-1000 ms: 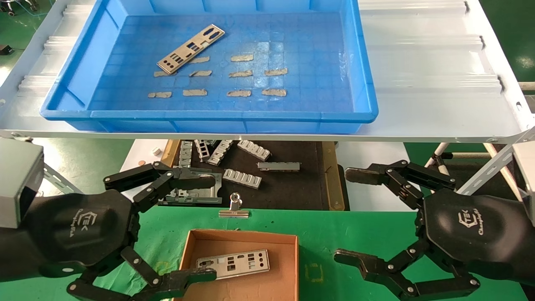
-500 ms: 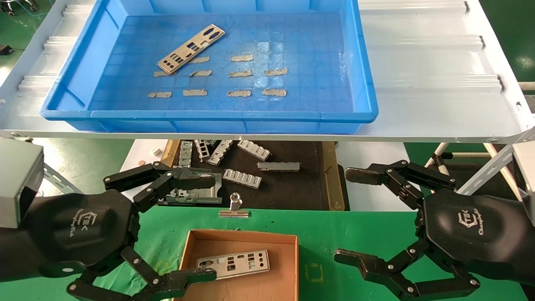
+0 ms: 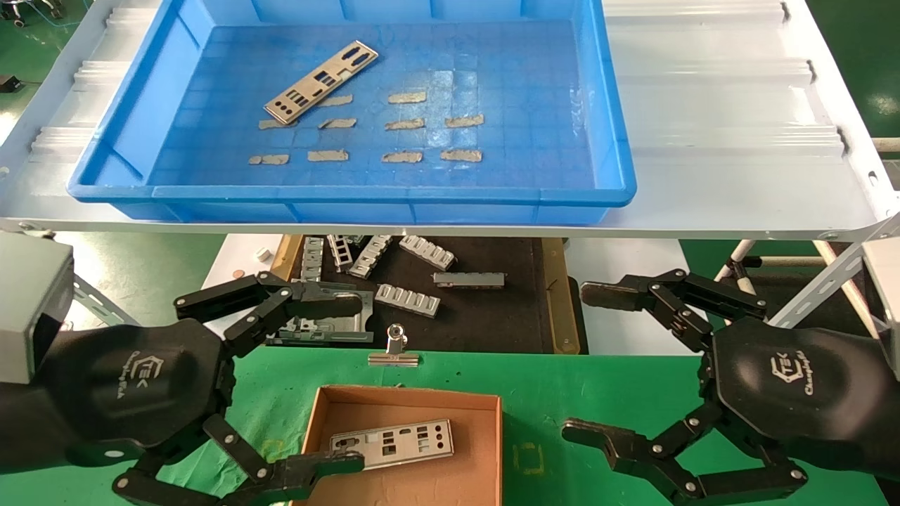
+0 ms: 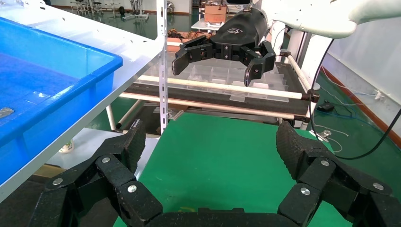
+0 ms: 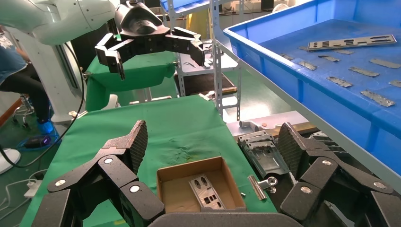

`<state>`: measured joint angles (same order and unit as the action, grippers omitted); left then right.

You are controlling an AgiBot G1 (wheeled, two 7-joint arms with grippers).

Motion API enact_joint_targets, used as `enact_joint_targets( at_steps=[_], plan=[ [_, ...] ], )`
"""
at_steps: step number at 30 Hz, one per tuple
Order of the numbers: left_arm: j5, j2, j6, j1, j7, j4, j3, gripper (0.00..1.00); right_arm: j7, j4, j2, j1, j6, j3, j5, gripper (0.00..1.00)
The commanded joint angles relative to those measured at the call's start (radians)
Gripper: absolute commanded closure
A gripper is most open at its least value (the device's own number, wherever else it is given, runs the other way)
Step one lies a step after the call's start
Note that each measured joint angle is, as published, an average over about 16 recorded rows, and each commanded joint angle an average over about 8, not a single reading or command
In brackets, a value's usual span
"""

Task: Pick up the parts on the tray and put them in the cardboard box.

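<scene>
One silver punched strip (image 3: 320, 82) lies in the back left of the blue tray (image 3: 394, 200) on the white shelf; it also shows in the right wrist view (image 5: 352, 42). A second strip (image 3: 392, 443) lies flat in the cardboard box (image 3: 492, 457) on the green mat, seen too in the right wrist view (image 5: 204, 191). My left gripper (image 3: 351, 383) is open and empty just left of the box. My right gripper (image 3: 587, 362) is open and empty to the right of the box, high over the mat. Each wrist view shows the other gripper farther off.
Tan tape scraps (image 3: 404, 126) dot the tray floor. Under the shelf a black mat holds ribbed grey blocks (image 3: 408, 300) and a framed bracket (image 3: 330, 327). A silver binder clip (image 3: 395, 349) lies on the mat's far edge, behind the box.
</scene>
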<state>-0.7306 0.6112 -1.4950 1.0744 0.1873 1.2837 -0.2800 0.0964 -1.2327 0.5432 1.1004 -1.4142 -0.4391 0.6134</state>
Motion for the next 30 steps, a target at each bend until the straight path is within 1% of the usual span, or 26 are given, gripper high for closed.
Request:
enact_joint_targets(
  at_steps=[1, 30],
  plan=[
    [0.0, 0.0, 0.0, 0.0, 0.0, 0.0, 0.0, 0.0, 0.0, 0.0, 0.0, 0.0, 0.0, 0.0, 0.0, 0.0],
    [0.0, 0.0, 0.0, 0.0, 0.0, 0.0, 0.0, 0.0, 0.0, 0.0, 0.0, 0.0, 0.0, 0.0, 0.0, 0.0]
  ],
)
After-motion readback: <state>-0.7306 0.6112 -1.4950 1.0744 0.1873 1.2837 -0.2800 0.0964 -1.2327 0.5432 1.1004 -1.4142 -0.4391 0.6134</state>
